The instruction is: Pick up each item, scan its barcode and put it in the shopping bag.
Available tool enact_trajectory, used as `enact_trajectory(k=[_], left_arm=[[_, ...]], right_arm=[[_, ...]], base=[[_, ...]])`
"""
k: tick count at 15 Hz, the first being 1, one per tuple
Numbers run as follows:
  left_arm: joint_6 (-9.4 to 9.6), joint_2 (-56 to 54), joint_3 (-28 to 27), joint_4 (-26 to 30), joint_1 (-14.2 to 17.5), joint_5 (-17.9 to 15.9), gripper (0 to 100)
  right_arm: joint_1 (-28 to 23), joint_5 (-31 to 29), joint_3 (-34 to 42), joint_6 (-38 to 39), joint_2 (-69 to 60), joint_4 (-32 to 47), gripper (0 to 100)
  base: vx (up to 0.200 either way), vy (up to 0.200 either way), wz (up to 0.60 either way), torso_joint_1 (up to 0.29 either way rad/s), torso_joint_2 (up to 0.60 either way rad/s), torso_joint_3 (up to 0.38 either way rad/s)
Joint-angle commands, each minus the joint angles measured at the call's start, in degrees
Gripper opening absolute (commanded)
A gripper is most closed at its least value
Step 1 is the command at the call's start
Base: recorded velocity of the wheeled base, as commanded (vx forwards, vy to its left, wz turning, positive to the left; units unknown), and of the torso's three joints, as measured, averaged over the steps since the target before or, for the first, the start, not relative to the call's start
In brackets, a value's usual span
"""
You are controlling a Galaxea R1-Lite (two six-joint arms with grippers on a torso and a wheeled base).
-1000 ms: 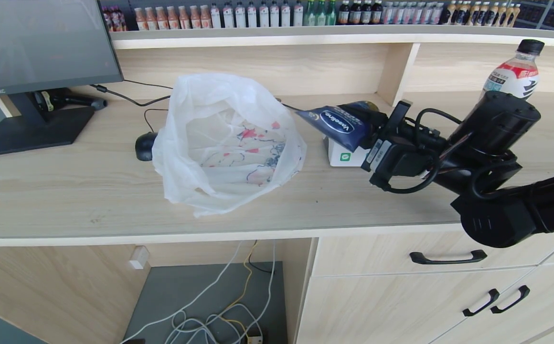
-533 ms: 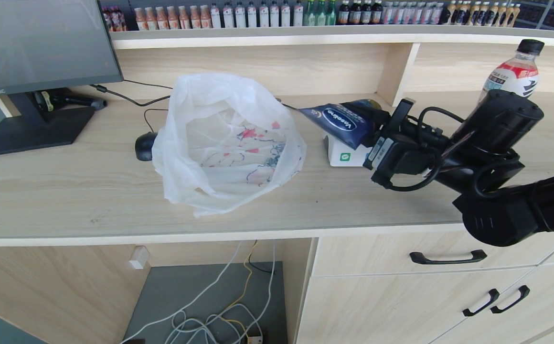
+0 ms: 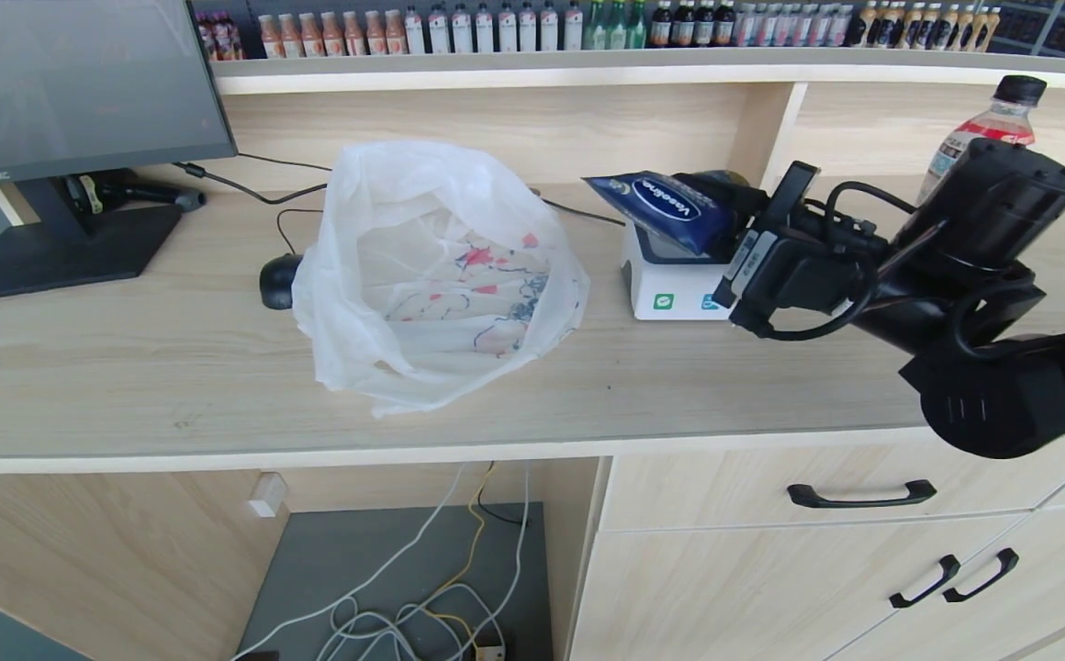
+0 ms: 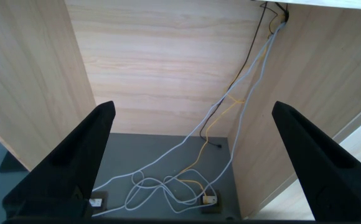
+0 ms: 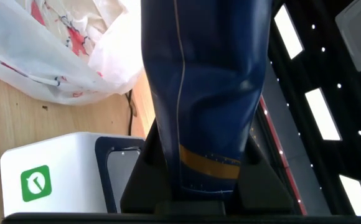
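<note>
– White plastic shopping bag (image 3: 431, 275) stands open at nine o'clock from our right gripper (image 3: 730, 209); the scanner (image 3: 670, 280) sits just beneath.
– Agreed. We have that gripper clamped on the blue tube (image 3: 666, 204), its long axis pointing nine o'clock, bagward. Our left gripper (image 4: 190, 112) hangs wide open, empty.

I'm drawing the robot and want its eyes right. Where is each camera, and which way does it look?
Head view: on the head, looking forward and down at the counter, shopping bag and scanner; right arm shows, right gripper shut on the pouch.
Left wrist view: on the left wrist, looking under the counter at cables; open left gripper frames it.
Right wrist view: on the right wrist, looking along its gripper at the pouch.
Head and right wrist views share pouch, scanner, bag.
</note>
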Motion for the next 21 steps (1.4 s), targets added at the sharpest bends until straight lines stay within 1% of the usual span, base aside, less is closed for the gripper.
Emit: enact_trajectory(k=[1,3,4,7,8,10,11,13,16,17,18,19,21], left_arm=[[0.0,0.1,0.0,0.0,0.0,0.0,100],[0.0,0.1,0.0,0.0,0.0,0.0,100],[0.0,0.1,0.0,0.0,0.0,0.0,100],[0.0,0.1,0.0,0.0,0.0,0.0,100],[-0.09,0.1,0.0,0.0,0.0,0.0,100],[0.0,0.1,0.0,0.0,0.0,0.0,100],[0.0,0.1,0.0,0.0,0.0,0.0,100],[-0.09,0.1,0.0,0.0,0.0,0.0,100],[-0.09,0.1,0.0,0.0,0.0,0.0,100],[0.0,0.1,0.0,0.0,0.0,0.0,100],[0.0,0.1,0.0,0.0,0.0,0.0,100],[0.0,0.1,0.0,0.0,0.0,0.0,100],[0.0,0.0,0.0,0.0,0.0,0.0,100]], right_arm=[[0.2,0.0,-1.9,0.0,-2.5,2.3,0],[0.2,-0.1,-3.1,0.1,-3.5,4.6,0],[0.2,-0.1,-3.6,1.3,-4.6,6.0,0],[0.9,-4.3,-3.8,8.8,-7.3,6.6,0],[1.5,-4.9,-3.9,10.0,-7.9,7.4,0],[2.0,-5.1,-6.0,10.9,-10.1,14.1,0],[2.0,-5.9,-6.4,13.6,-11.1,16.2,0],[2.0,-9.0,-6.3,23.8,-12.7,16.2,0],[1.6,-11.8,-6.0,38.6,-14.1,16.3,0],[1.6,-12.8,-6.1,41.6,-14.3,16.3,0],[2.0,-14.9,-6.4,44.6,-14.4,16.5,0],[2.6,-18.3,-6.3,50.1,-14.6,16.4,0],[2.7,-21.4,-5.9,56.3,-15.1,16.1,0]], base=[[0.0,0.0,0.0,0.0,0.0,0.0],[0.0,0.0,0.0,0.0,0.0,0.0],[0.0,0.0,0.0,0.0,0.0,0.0],[0.0,0.0,0.0,0.0,0.0,0.0],[0.0,0.0,0.0,0.0,0.0,0.0],[0.0,0.0,0.0,0.0,0.0,0.0],[0.0,0.0,0.0,0.0,0.0,0.0],[0.0,0.0,0.0,0.0,0.0,0.0],[0.0,0.0,0.0,0.0,0.0,0.0],[0.0,0.0,0.0,0.0,0.0,0.0],[0.0,0.0,0.0,0.0,0.0,0.0],[0.0,0.0,0.0,0.0,0.0,0.0],[0.0,0.0,0.0,0.0,0.0,0.0]])
